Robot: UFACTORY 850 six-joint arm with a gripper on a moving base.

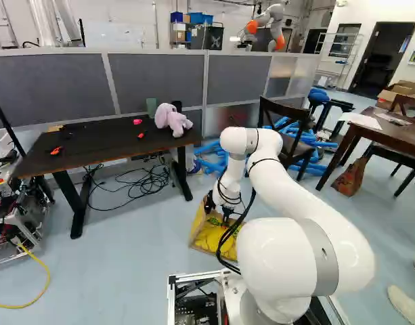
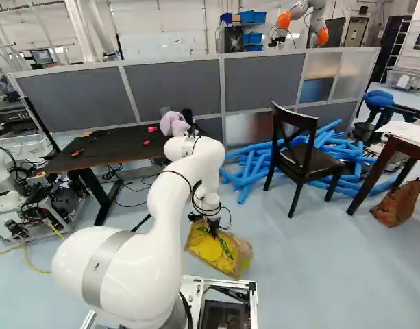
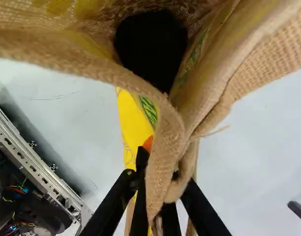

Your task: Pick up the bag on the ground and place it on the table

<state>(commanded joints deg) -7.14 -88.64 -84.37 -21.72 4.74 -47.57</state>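
The tan burlap bag with yellow panels and green markings (image 2: 231, 255) is located low at floor level, ahead of the base; whether its underside touches the floor (image 2: 292, 274) cannot be determined. The weave is coarse; a yellow face with a rounded, brighter yellow area shows in the right base view. In the wrist view the mouth gapes around a black area, and a loose thread projects from the gathered rim. The black two-finger end effector (image 2: 212, 229) is above the bag; in the wrist view its fingers pinch a folded section of the burlap rim from two sides, with part of one orange pad (image 3: 148, 143) visible beside the fold. The white arm (image 2: 170, 233) reaches forward and down to the bag. The silver metal frame of the base (image 1: 171, 298) is near the bag. Beyond the bag, at the left of both base views, stands a dark-brown rectangular surface with black legs (image 1: 102, 145). It carries a pale pink plush toy (image 1: 172, 120) near one end and small red-and-black items; black cables (image 1: 143, 184) lie beneath it. Farther right are a dark wooden chair (image 2: 302, 161), blue foam tubes (image 2: 254, 164) and a brown wooden table (image 1: 395, 132), with a reddish-brown bag (image 1: 350, 177) beside its leg. A grey panelled partition (image 1: 156, 82) stands behind the surface.
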